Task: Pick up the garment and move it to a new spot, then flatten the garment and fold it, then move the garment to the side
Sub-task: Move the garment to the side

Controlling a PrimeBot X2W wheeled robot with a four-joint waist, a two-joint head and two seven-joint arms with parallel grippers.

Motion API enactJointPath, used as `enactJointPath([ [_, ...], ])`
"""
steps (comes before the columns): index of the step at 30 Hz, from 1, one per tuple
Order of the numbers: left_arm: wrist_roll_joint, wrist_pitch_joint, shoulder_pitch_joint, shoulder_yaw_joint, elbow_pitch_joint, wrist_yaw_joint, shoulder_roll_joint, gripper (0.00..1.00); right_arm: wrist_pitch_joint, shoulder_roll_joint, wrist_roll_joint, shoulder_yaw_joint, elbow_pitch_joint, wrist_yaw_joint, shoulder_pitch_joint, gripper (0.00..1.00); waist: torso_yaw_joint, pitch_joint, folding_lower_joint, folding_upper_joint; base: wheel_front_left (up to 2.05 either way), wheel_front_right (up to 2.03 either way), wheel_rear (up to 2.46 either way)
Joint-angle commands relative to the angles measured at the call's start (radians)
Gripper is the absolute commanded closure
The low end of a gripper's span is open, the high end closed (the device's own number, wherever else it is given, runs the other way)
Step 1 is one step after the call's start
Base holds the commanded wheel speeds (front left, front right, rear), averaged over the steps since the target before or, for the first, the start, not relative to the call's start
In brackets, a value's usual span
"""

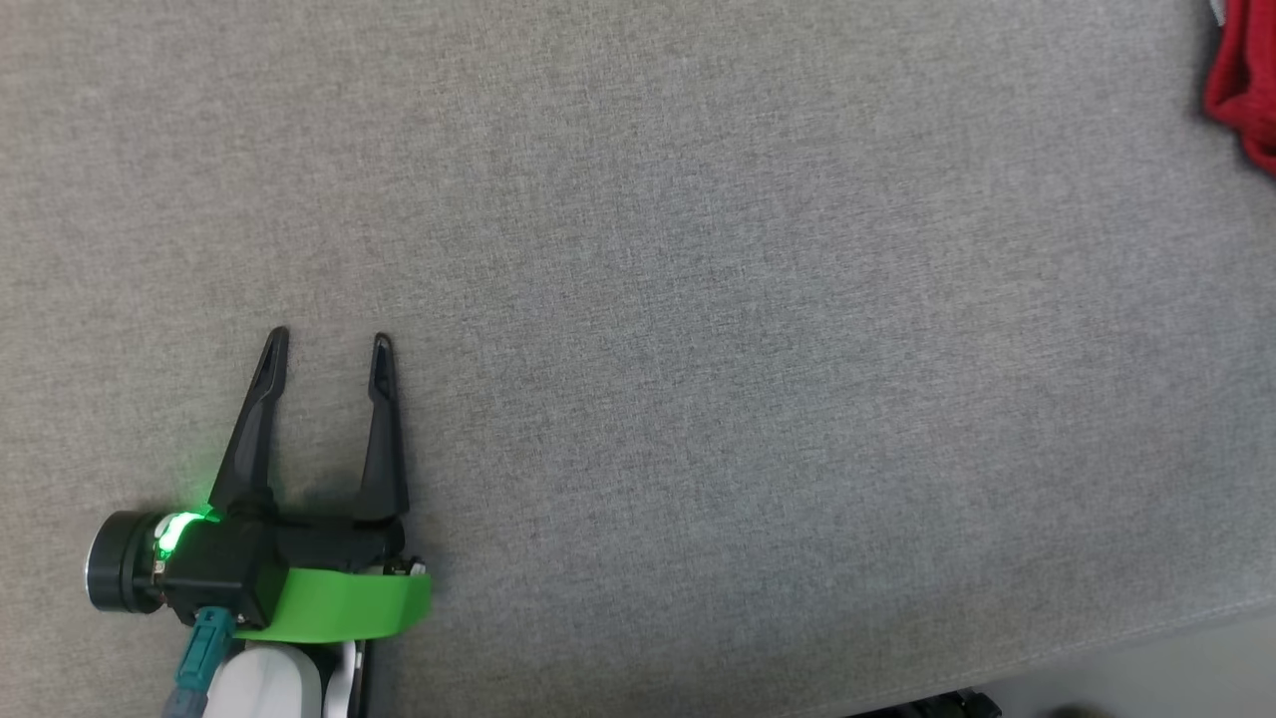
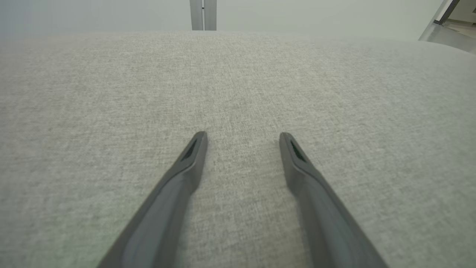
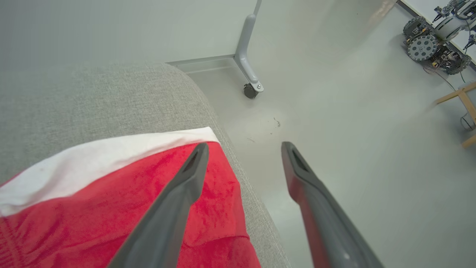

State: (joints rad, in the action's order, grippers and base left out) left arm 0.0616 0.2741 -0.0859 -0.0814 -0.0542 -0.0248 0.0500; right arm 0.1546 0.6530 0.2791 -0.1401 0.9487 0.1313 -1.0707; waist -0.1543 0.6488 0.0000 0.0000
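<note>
garment (image 1: 1241, 85): red with white band, laid at right edge of the table (image 1: 698, 299), judged set aside | right pincer (image 3: 243, 145): fingers spread above it, nothing clamped | left pincer (image 1: 329, 339): spread, parked over bare table, kept clear

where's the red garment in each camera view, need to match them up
head view: red garment in the top right corner, cut off by the frame.
right wrist view: lower left, its white band uppermost, at the edge of the grey cushion, beneath one finger of the right gripper.
left wrist view: faces grey cushion ahead of the left gripper.
shared landmark: the grey cushion.
</note>
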Motion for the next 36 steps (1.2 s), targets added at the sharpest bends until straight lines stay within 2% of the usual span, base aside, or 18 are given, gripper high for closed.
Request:
enactJointPath([
  [1,0.011,-0.017,0.031,0.027,0.047,0.012,0.023,0.00,-0.064,0.005,-0.015,-0.015,-0.013,-0.001,0.006,0.00,-0.006,-0.080,0.0000,0.0000,0.00,0.00,0.00],
  [7,0.053,-0.011,0.078,0.022,0.058,0.011,0.006,0.00,-0.330,-0.046,-0.036,0.013,-0.147,-0.001,0.153,0.00,0.014,-0.263,0.0000,0.0000,0.00,0.00,0.00],
  [12,0.103,-0.010,0.138,0.027,0.081,0.019,0.002,0.00,-0.414,-0.105,-0.032,0.036,-0.345,-0.001,0.421,0.00,0.051,-0.425,0.0000,0.0000,0.00,0.00,0.00],
  [14,0.118,-0.010,0.167,0.035,0.084,0.032,0.002,0.00,-0.420,-0.150,-0.038,0.039,-0.427,-0.001,0.530,0.00,0.060,-0.475,0.0000,0.0000,0.00,0.00,0.00],
  [17,0.150,-0.010,0.208,0.049,0.081,0.053,0.002,0.00,-0.420,-0.230,-0.099,0.002,-0.614,-0.001,0.718,0.00,0.073,-0.535,0.0000,0.0000,0.00,0.00,0.00],
  [20,0.160,-0.010,0.242,0.054,0.092,0.046,0.002,0.00,-0.419,-0.355,-0.152,-0.001,-0.761,-0.001,0.903,0.00,0.088,-0.581,0.0000,0.0000,0.00,0.00,0.00],
  [23,0.147,-0.010,0.268,0.053,0.110,0.037,0.002,0.00,-0.420,-0.447,-0.188,0.006,-0.850,-0.001,1.039,0.00,0.103,-0.629,0.0000,0.0000,0.00,0.00,0.00],
  [26,0.154,-0.010,0.281,0.066,0.115,0.038,0.002,0.00,-0.420,-0.524,-0.221,0.025,-0.899,-0.001,1.150,0.00,0.110,-0.653,0.0000,0.0000,0.00,0.00,0.00],
  [29,0.161,-0.010,0.292,0.075,0.122,0.046,0.002,0.00,-0.420,-0.565,-0.238,0.044,-0.902,-0.001,1.214,0.00,0.114,-0.665,0.0000,0.0000,0.00,0.00,0.00],
  [36,0.166,-0.010,0.293,0.092,0.138,0.052,0.002,0.00,-0.420,-0.592,-0.253,0.060,-0.872,-0.001,1.250,0.00,0.135,-0.674,0.0000,0.0000,0.00,0.00,0.00],
])
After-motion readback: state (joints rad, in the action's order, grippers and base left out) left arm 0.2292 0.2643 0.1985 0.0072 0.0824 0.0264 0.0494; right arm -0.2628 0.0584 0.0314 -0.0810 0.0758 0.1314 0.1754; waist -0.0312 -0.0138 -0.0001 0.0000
